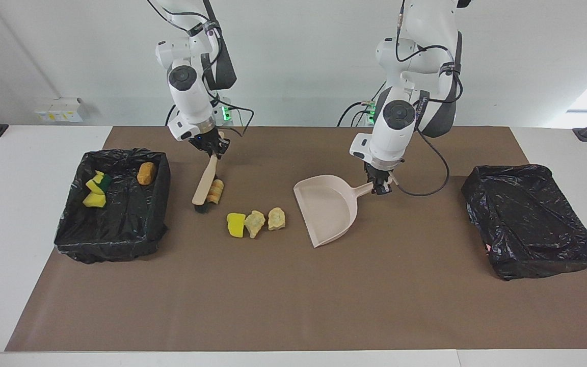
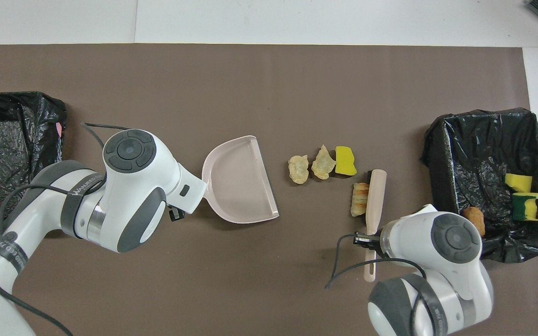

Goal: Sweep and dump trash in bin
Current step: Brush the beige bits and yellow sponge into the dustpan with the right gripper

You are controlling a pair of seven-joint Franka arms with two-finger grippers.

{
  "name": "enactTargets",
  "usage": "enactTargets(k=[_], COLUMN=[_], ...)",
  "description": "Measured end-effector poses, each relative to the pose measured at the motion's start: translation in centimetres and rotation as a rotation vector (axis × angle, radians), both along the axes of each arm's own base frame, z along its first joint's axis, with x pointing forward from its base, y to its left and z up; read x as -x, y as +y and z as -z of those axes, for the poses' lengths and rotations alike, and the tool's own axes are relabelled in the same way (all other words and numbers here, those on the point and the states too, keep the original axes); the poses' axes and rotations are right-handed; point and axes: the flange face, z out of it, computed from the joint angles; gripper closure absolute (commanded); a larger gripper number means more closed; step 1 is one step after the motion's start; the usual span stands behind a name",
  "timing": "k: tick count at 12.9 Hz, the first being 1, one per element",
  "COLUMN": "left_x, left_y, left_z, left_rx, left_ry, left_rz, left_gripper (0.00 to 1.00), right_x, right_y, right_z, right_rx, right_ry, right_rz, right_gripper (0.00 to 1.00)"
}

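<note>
My right gripper (image 1: 213, 148) is shut on the handle of a beige brush (image 1: 206, 183) (image 2: 375, 196), whose bristles rest on the mat against a striped tan-orange piece of trash (image 1: 216, 191) (image 2: 359, 199). Three more trash pieces, one bright yellow (image 1: 236, 225) and two pale tan (image 1: 255, 223), lie in a row between brush and dustpan. My left gripper (image 1: 381, 184) is shut on the handle of the beige dustpan (image 1: 326, 211) (image 2: 238, 179), whose mouth faces the row. The bin (image 1: 110, 239) (image 2: 442, 135) at the right arm's end holds yellow-green and orange pieces.
A second black-lined bin (image 1: 530, 219) (image 2: 7, 149) sits at the left arm's end of the table. A brown mat (image 1: 293, 306) covers most of the table. Cables hang from both wrists.
</note>
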Motion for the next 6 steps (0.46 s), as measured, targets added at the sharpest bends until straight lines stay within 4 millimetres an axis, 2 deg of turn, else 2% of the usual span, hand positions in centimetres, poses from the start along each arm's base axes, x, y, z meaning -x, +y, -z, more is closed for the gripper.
enactTargets(k=[4, 6], left_x=[0.1, 0.1], left_y=[-0.1, -0.1], left_z=[0.0, 0.0], left_rx=[0.001, 0.001], left_ry=[0.0, 0.0], left_rz=[-0.005, -0.006], left_gripper=[1.0, 1.0], right_x=[-4.7, -5.7], right_y=[6.4, 9.2], right_z=[0.5, 0.4], right_rx=[-0.014, -0.023], right_ry=[-0.009, -0.019], right_rz=[-0.06, -0.105], right_gripper=[1.0, 1.0])
